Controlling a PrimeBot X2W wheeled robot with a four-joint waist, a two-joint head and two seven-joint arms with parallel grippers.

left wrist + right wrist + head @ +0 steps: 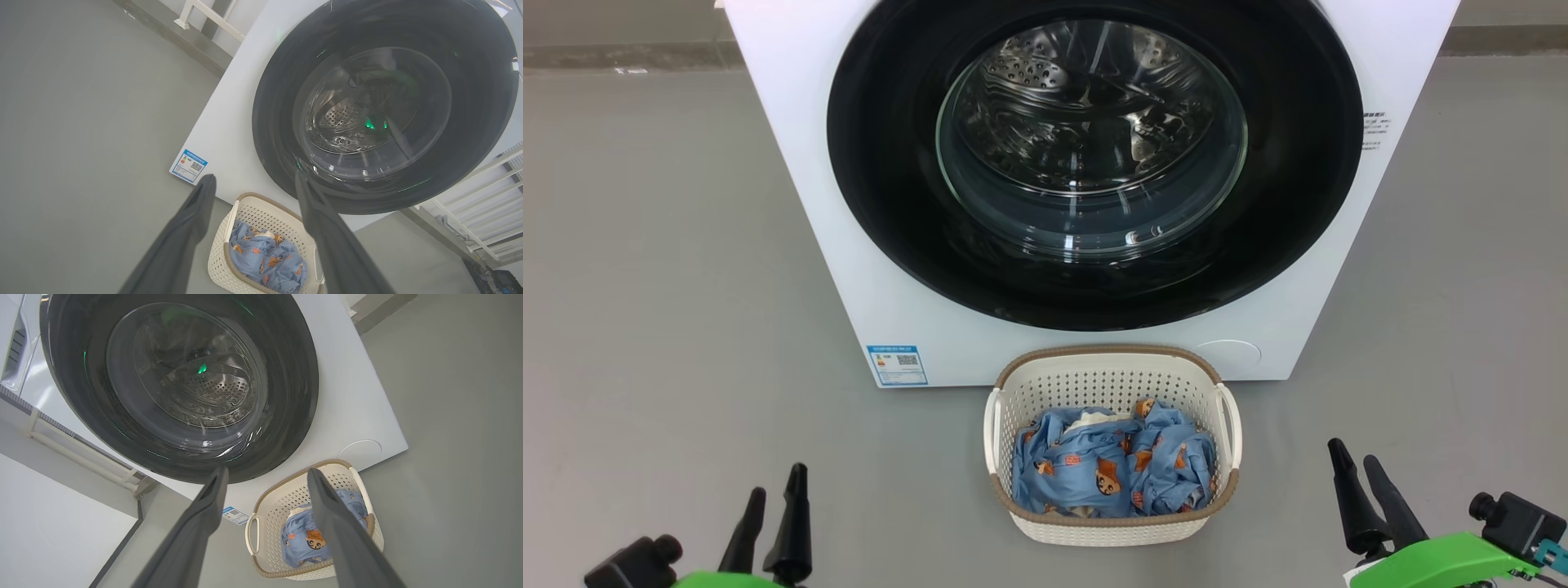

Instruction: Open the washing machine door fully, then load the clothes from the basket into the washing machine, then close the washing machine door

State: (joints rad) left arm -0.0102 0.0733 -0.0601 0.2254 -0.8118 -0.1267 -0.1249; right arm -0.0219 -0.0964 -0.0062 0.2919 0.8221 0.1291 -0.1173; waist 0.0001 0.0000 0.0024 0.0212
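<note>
Right now I see the big washing machine (pixel 792 163) with its round door (pixel 890 204) shut. Just in front, on the floor (pixel 645 327), sits the basket (pixel 1111 359) with the clothes (pixel 1111 474) inside. My left gripper (pixel 778 480) and right gripper (pixel 1351 451) are both spread apart.

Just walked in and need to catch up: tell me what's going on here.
A two-armed robot faces the washing machine, and nothing is being handled. The washing machine door is shut. The clothes lie in the basket, which stands on the floor right in front of the machine. The left hand and the right hand are low on either side of the basket, both open and empty, touching nothing. Opening the door comes first, and it is not yet done.
</note>
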